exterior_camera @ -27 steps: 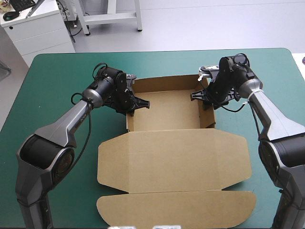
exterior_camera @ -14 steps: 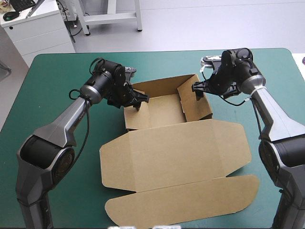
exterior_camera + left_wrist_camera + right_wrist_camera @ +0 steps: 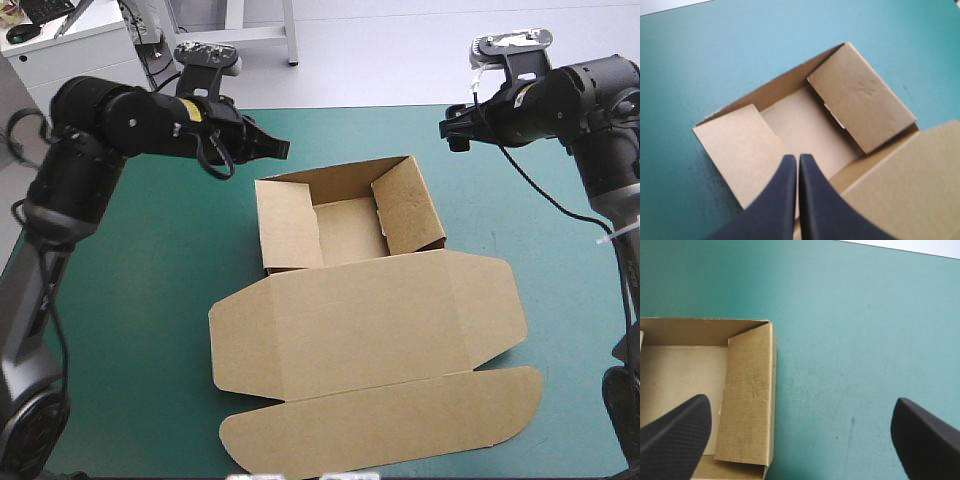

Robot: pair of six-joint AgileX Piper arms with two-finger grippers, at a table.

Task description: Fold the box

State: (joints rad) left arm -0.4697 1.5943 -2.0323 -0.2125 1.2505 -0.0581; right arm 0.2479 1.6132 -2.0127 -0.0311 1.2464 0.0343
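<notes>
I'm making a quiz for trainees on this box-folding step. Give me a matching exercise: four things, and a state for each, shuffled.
Things:
1. left gripper
2. right gripper
3. box lid
4. box walls

States:
A. lying flat on the teal-green cover
B. open
C. raised
D. shut

Pairs: 1-D, 2-B, 3-A, 4-C

The box (image 3: 365,262) lies in the middle of the desk (image 3: 130,300) — its tray (image 3: 350,232) toward the far edge, its lid (image 3: 370,340) flat toward the near edge. The left gripper (image 3: 283,148) hangs beyond the tray's far-left corner and the right gripper (image 3: 450,135) beyond its far-right corner, both apart from the box.
</notes>
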